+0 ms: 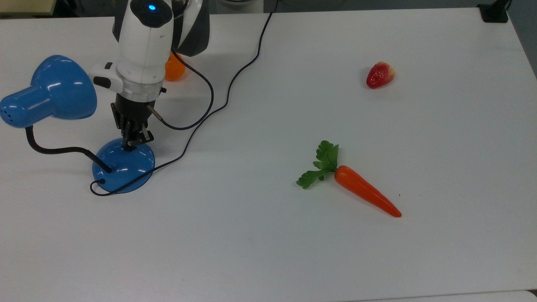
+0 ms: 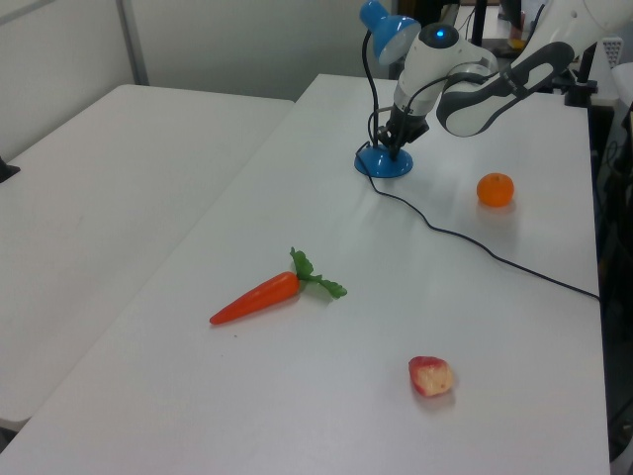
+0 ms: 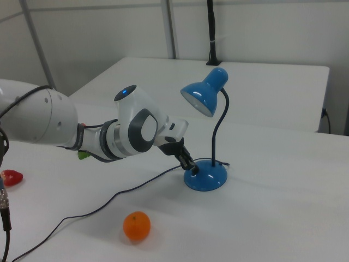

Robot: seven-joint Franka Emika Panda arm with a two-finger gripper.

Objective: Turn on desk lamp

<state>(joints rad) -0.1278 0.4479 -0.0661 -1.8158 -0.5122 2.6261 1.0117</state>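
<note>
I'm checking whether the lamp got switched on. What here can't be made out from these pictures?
- Switch on the lamp base: the gripper covers it in the top view; too small in the left view.
- Contact between the jaws and the base: unclear in the right view.
- Bulb: not discernible inside the shade in the right view.

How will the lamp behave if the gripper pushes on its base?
The lamp would probably slide rather than tip: its base is wide and domed. The glossy surface may let the gripper slip. The thin neck would likely wobble.
</note>
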